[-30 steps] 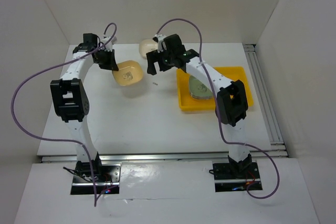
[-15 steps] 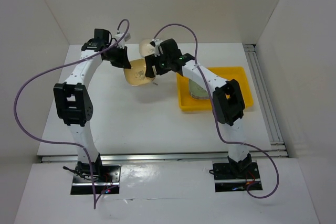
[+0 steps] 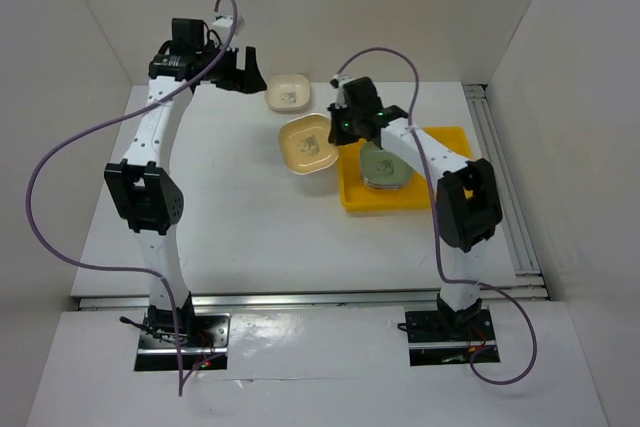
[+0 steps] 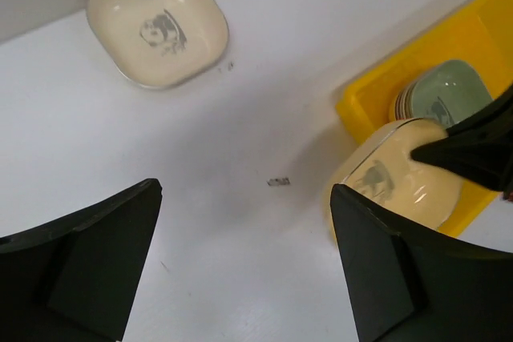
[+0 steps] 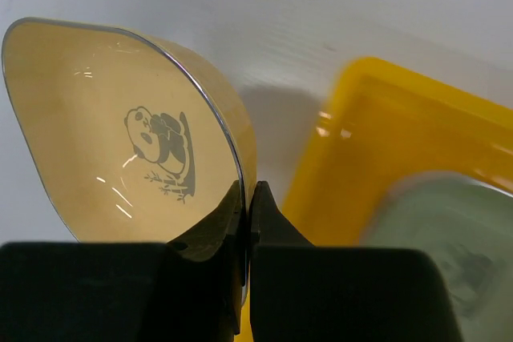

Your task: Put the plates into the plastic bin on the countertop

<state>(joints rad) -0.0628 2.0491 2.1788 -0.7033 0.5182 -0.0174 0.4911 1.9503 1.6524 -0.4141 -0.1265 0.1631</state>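
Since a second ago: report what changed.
The left gripper let go of the yellow plate, opened and drew back. The right gripper closed on its rim and carried it right toward the plastic bin. Unchanged: the cream plate and the stack in the bin.

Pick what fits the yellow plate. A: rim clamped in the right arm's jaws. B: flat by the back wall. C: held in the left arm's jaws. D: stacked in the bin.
A: the right wrist view shows the right arm's jaws shut on the rim of the yellow plate.
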